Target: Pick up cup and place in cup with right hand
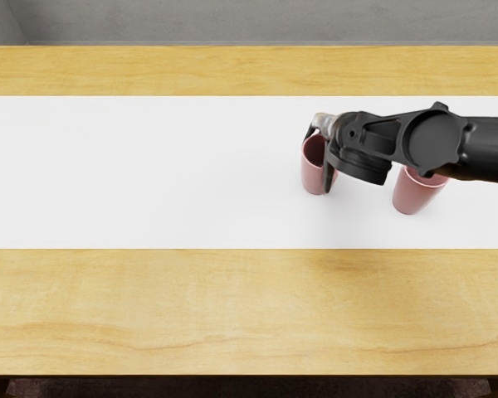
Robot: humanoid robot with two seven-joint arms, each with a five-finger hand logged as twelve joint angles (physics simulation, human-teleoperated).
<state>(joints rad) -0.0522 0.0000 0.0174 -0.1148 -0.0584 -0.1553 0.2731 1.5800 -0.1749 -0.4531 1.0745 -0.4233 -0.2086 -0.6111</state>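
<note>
Pink cup (pixel 312 180) is at the right hand (pixel 317 162); I can't tell how open the hand is or if it's holding on. Black arm (pixel 490 148) hides part of another cup (pixel 413 194) over the white strip (pixel 141 170).

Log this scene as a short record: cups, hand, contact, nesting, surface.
cups: two, pink, openings up
left cup: left cup, on the side away from the arm's entry
right cup: right cup, rim partly hidden by the arm
active hand: right hand, at the left cup
grip: cannot be told from this view
nested: no, the cups stand apart
left arm: out of view
surface: white strip across a wooden table
</note>
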